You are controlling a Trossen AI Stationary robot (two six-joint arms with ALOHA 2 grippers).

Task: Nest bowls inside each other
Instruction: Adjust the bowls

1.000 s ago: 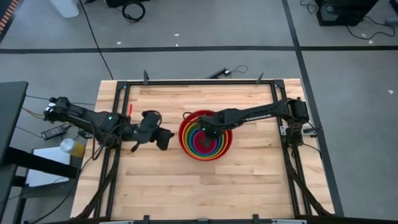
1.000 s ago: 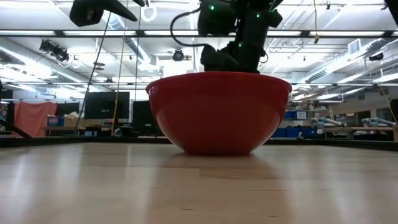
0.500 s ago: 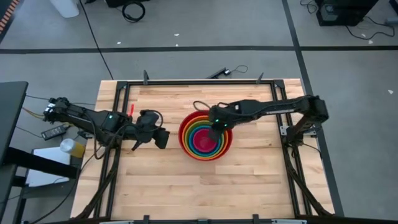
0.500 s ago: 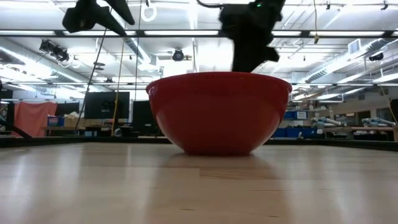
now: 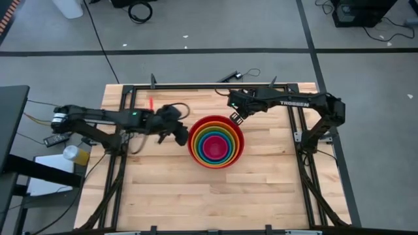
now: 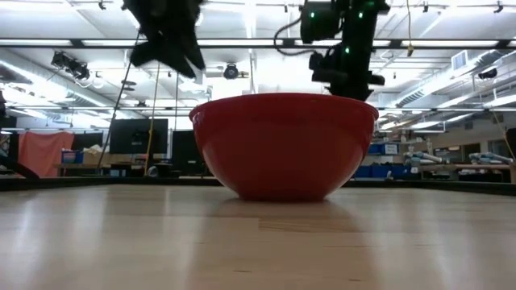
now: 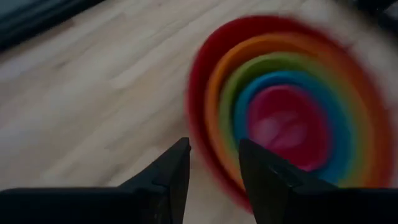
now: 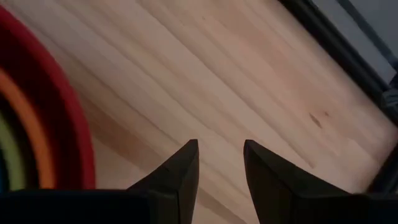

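Five bowls sit nested at the table's middle: red bowl [image 5: 193, 145] outermost, then orange [image 7: 214, 99], green [image 7: 231, 93], blue [image 7: 245, 102] and pink [image 5: 215, 147] innermost. The red bowl [image 6: 284, 149] rests on its base on the wood. My left gripper [image 5: 180, 135] hovers open just left of the red rim, its fingers [image 7: 181, 163] above it with nothing between them. My right gripper [image 5: 235, 117] is open over bare wood beyond the stack's far right rim [image 8: 78, 146]. In the low view both grippers [image 6: 165, 48] [image 6: 348, 71] stand above the rim.
A black metal frame [image 5: 209, 85] runs round the table's far and side edges. A black cable piece [image 5: 230, 76] lies just beyond the far rail. Bare wood [image 5: 215, 196] stretches from the bowls to the near edge.
My right gripper has risen out of the nested bowls and gone toward the table's far edge, leaving the pink bowl in the middle of the stack. My left gripper has swung toward the far edge and the right, up to the red bowl's left rim, and has turned.
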